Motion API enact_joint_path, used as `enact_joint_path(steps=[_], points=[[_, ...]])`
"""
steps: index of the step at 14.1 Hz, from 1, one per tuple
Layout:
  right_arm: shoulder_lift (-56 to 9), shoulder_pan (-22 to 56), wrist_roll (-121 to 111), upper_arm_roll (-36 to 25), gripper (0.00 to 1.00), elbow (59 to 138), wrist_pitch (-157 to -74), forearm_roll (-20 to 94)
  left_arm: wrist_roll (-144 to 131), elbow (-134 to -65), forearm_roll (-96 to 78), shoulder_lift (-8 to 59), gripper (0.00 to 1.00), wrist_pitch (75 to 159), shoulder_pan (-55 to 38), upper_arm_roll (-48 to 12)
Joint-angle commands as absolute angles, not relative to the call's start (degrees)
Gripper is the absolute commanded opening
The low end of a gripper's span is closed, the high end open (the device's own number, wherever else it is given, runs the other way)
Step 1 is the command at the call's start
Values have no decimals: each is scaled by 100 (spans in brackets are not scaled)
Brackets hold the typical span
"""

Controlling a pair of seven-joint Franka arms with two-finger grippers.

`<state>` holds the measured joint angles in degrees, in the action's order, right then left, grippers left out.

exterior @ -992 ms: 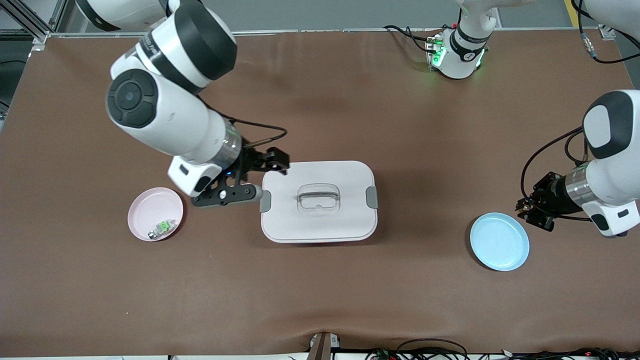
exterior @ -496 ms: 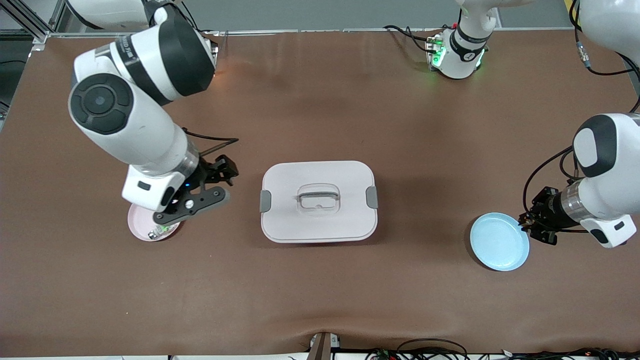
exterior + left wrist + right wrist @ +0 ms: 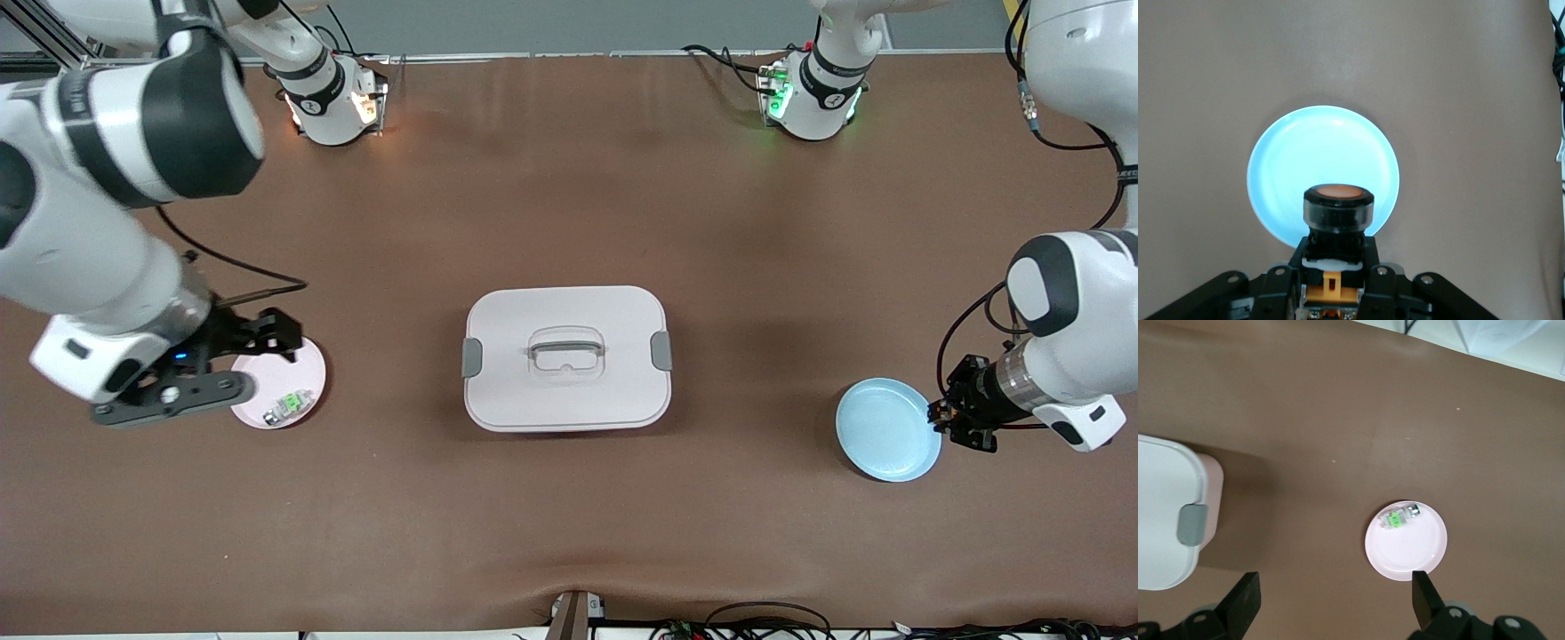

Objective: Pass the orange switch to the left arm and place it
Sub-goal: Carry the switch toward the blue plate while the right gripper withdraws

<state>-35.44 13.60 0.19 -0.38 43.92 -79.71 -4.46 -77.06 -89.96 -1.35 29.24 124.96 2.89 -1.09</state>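
A: Nearest the front camera is the blue plate (image 3: 887, 429), toward the left arm's end of the desk (image 3: 569, 516). What hangs at its rim?

B: The left gripper (image 3: 960, 414), over the plate's edge. From the front the switch is hidden; the left wrist view shows the switch (image 3: 1337, 217) clamped in the fingers (image 3: 1281, 283), orange cap in view.

A: And the box (image 3: 566, 356)?

B: Mid-desk, lid on.

A: The right gripper (image 3: 200, 364)?

B: Above the pink plate's (image 3: 277, 382) edge, fingers (image 3: 1423, 597) wide apart, holding nothing. A green part (image 3: 290, 405) lies on that plate. No writing is readable anywhere.
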Motion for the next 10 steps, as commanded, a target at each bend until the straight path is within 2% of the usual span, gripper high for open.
enact_joint_path(steps=[1,10], points=[[-3366,1091,-9,35,100,4526,-7937,-484,-8102,-9079,-141,3075,0,12901,202,-18],[-3401,449,-9,44,100,4535,-7945,-343,-8490,-9026,35,3717,0,13245,141,18]])
